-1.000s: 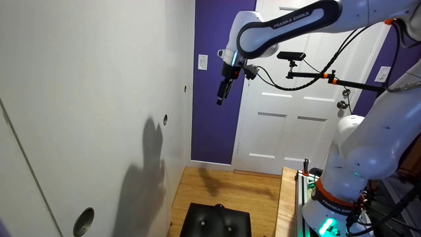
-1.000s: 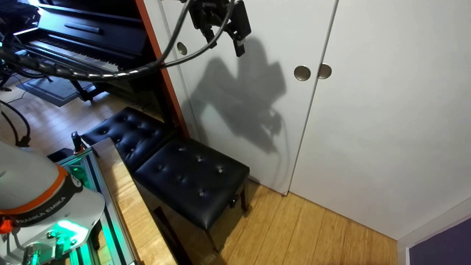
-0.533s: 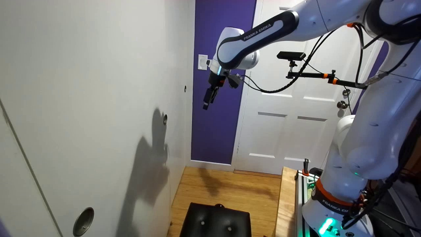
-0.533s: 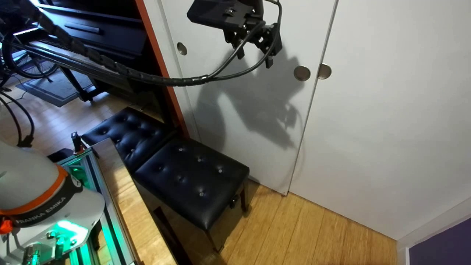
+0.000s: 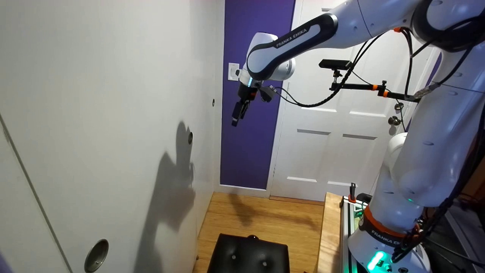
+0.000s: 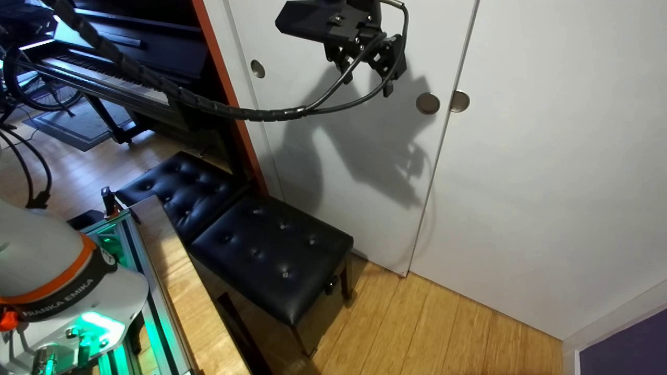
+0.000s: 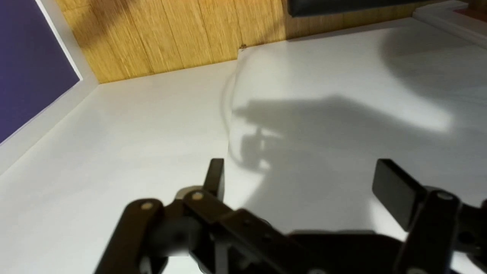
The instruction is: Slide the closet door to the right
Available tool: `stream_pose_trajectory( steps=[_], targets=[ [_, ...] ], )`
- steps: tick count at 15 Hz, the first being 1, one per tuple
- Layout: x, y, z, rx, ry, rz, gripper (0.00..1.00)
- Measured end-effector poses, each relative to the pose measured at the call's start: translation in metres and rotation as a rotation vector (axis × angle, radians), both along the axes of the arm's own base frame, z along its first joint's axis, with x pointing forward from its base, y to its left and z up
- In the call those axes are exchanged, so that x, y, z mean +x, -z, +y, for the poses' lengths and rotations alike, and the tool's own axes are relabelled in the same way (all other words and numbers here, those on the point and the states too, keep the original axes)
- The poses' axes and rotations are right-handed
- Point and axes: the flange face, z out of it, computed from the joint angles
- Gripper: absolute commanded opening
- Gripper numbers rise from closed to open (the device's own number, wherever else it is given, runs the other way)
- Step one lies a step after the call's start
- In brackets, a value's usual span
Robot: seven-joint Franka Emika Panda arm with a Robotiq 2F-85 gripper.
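We saw the pincer (image 6: 368, 83) aimed downward before the closet door (image 6: 359, 161), its two fingers (image 7: 395, 190) spread wide. We read the clock with the pincer at its centre and twelve at the top of each view.

In an exterior view, the flat white door stood behind the pincer and ran past it from nine o'clock round to three. The nearest round pull (image 6: 428, 103) sat between three and four; across the seam (image 6: 441, 140) a second pull (image 6: 459, 101) lay a little farther out at three, and a third pull (image 6: 257, 69) was at nine. A broad shadow (image 6: 372, 151) darkened the panel toward five and six.

In an exterior view, purple wall (image 5: 246, 163) showed between the pincer and the closet door, which lay at nine o'clock, so we judged the two near but apart. There the white arm (image 5: 350, 36) extended toward one and two, a light switch (image 5: 233, 72) marked twelve, the panelled door (image 5: 343, 123) three, and a black bench (image 5: 248, 258) six.

In the wrist view the closet door spread out beyond both fingers, with the seam running up at ten and the wooden floor (image 7: 182, 38) at eleven.
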Motion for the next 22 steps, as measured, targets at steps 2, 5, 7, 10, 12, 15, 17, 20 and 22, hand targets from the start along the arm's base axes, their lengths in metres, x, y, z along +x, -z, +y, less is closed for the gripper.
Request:
stream_pose_trajectory(
  steps=[2, 5, 7, 10, 12, 15, 17, 20, 22],
  targets=[
    [0.002, 0.001, 0.0, -0.003, -0.002, 0.002, 1.0],
    [0.017, 0.017, -0.006, -0.012, -0.002, 0.027, 1.0],
    [0.032, 0.033, -0.012, -0.022, -0.033, 0.048, 0.75],
    [0.057, 0.056, -0.017, -0.015, -0.102, 0.065, 0.49],
    [0.074, 0.07, -0.019, -0.01, -0.145, 0.068, 0.35],
    [0.098, 0.087, -0.025, 0.0, -0.205, 0.06, 0.11],
    [0.111, 0.093, -0.029, 0.011, -0.236, 0.045, 0.01],
    [0.129, 0.1, -0.034, 0.052, -0.255, 0.009, 0.0],
    [0.138, 0.106, -0.036, 0.087, -0.255, -0.014, 0.0]
  ],
)
